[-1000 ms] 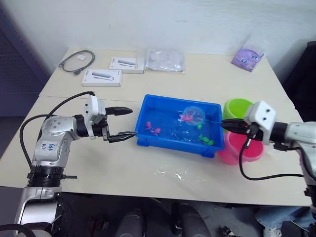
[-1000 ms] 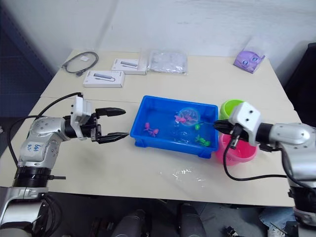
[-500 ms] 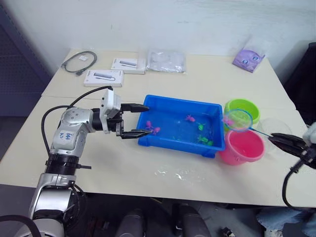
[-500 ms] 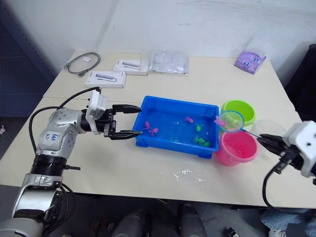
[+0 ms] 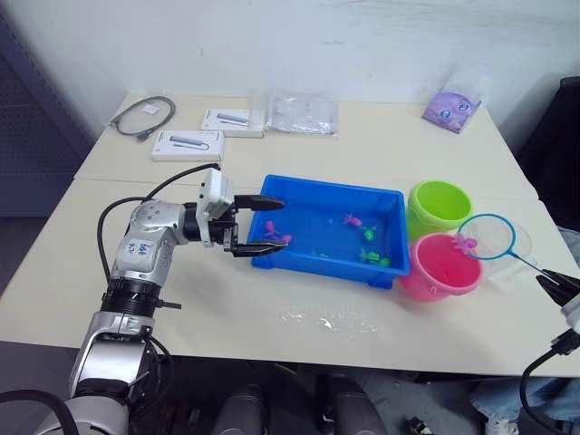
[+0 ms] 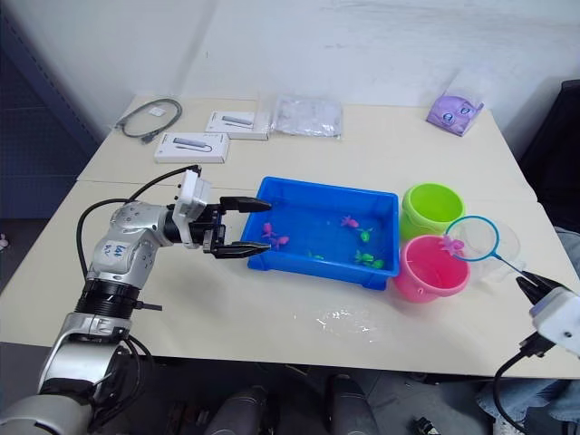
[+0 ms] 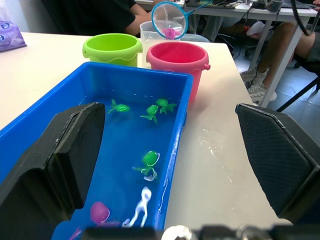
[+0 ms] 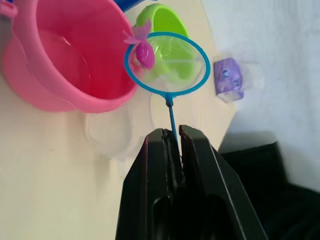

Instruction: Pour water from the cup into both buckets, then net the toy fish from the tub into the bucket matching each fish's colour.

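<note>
While the right claw pinches the thin handle of the net at the right edge of the frame, the hoop hangs in the air just past the pink bucket, with one pink fish caught at its rim on the side nearest that bucket. The step in hand is therefore the netting of fish by colour, and this catch looks ready to be dropped. The fish sits at the edge of the mesh rather than deep in it, so it could slip off early.

The next move, as I judge it, is to bring the hoop back over the mouth of the pink bucket and tip it so the fish falls inside, not onto the worktop or into the lime green bucket just behind.

At centre frame the blue tub holds more fish: a pink fish toward the far wall, another by the near-left end, and several green fish, so plenty of the task remains. The left claw stands wide at the tub's left end, one finger above the rim and one outside the wall, gripping nothing. The clear cup stands behind the hoop, beside the buckets. Small wet patches show on the worktop in front of the tub.
</note>
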Tool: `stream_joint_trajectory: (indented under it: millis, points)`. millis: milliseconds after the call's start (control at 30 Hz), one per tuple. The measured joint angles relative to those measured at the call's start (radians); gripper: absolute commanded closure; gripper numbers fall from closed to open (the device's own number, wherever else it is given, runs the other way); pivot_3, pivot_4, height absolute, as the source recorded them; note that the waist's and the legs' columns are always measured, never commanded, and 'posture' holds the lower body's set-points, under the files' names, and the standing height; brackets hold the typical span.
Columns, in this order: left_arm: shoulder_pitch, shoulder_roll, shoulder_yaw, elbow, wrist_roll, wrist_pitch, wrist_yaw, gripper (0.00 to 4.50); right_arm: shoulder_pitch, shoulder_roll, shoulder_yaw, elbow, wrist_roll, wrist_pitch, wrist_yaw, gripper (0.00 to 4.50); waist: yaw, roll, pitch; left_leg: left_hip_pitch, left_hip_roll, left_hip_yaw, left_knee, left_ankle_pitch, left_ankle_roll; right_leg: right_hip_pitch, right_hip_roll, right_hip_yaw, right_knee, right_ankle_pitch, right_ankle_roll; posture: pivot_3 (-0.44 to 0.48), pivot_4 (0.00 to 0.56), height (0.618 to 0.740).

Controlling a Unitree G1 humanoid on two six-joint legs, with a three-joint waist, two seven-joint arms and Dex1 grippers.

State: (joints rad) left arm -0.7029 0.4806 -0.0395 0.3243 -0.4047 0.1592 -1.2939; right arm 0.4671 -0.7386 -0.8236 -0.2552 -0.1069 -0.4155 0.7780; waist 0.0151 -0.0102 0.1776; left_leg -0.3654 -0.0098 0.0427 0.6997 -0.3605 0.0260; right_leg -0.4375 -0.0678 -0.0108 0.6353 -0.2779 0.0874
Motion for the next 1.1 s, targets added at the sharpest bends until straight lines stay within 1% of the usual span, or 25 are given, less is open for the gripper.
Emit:
stream_joint_trajectory:
  millis: [133, 267, 367, 500, 600, 733, 833, 967, 1100]
  points:
    - [0.001, -0.004, 0.0, -0.005, 0.0, 0.001, 0.014, 0.01, 0.005, -0.045, 0.002, 0.08, -0.157, -0.229, -0.106, 4.5, -0.002, 0.0, 0.0, 0.0, 0.0, 0.0, 0.0, 0.0, 0.0, 0.0, 0.0, 0.0, -0.002, 0.0, 0.0, 0.0, 0.15, 0.74]
    - [0.001, -0.013, 0.001, -0.008, 0.0, 0.001, 0.041, 0.01, -0.011, -0.046, 0.002, 0.139, -0.36, -0.389, -0.273, 4.5, -0.002, 0.0, 0.0, 0.0, 0.0, 0.0, 0.0, 0.0, 0.0, 0.0, 0.0, 0.001, -0.003, 0.0, 0.0, 0.0, 0.15, 0.74]
    - [0.001, -0.026, 0.001, -0.01, 0.0, 0.0, 0.063, 0.01, -0.016, -0.046, 0.002, 0.162, -0.443, -0.438, -0.369, 4.5, -0.004, 0.0, 0.0, 0.0, 0.0, 0.0, 0.0, 0.0, -0.001, 0.0, 0.0, 0.001, -0.003, 0.0, 0.0, 0.0, 0.15, 0.74]
    - [0.009, -0.04, 0.001, -0.035, 0.0, 0.001, 0.09, 0.01, -0.019, -0.046, 0.002, 0.18, -0.597, -0.495, -0.525, 4.5, -0.007, 0.0, 0.0, 0.0, 0.0, 0.001, 0.0, 0.0, -0.001, 0.0, 0.0, 0.002, -0.002, 0.0, 0.0, 0.0, 0.15, 0.74]
    - [0.011, -0.047, 0.001, -0.041, 0.0, 0.001, 0.115, 0.01, -0.018, -0.046, 0.013, 0.188, -0.686, -0.498, -0.636, 4.5, -0.013, 0.0, 0.0, 0.002, 0.0, 0.001, 0.0, 0.0, -0.001, 0.001, 0.0, 0.002, -0.002, 0.0, 0.0, 0.0, 0.15, 0.74]
    - [0.03, -0.046, 0.002, -0.053, -0.001, 0.003, 0.123, 0.01, -0.004, -0.046, 0.05, 0.187, -0.709, -0.49, -0.698, 4.5, -0.019, 0.0, 0.0, 0.011, 0.001, 0.001, -0.004, 0.0, -0.001, 0.011, 0.001, 0.002, -0.006, 0.0, -0.001, 0.0, 0.15, 0.74]
    - [0.044, -0.041, 0.001, -0.075, -0.002, 0.004, 0.12, 0.01, 0.022, -0.046, 0.073, 0.182, -0.711, -0.477, -0.722, 4.5, -0.018, 0.0, 0.0, 0.011, 0.001, 0.001, -0.004, 0.0, -0.001, 0.011, 0.002, 0.003, -0.006, 0.0, -0.001, 0.0, 0.15, 0.74]
    - [0.045, -0.032, 0.002, -0.077, -0.002, 0.007, 0.12, 0.01, 0.022, -0.047, 0.072, 0.17, -0.7, -0.435, -0.733, 4.5, -0.019, 0.0, 0.0, 0.011, 0.001, 0.002, -0.004, 0.0, -0.001, 0.011, 0.002, 0.004, -0.006, 0.0, -0.001, 0.0, 0.15, 0.74]
    - [0.051, -0.031, 0.002, -0.08, -0.002, 0.008, 0.114, 0.01, 0.027, -0.047, 0.098, 0.129, -0.686, -0.424, -0.733, 4.5, -0.018, 0.0, 0.0, 0.011, 0.002, 0.002, -0.004, 0.0, -0.001, 0.011, 0.003, 0.005, -0.006, 0.0, -0.001, 0.0, 0.15, 0.74]
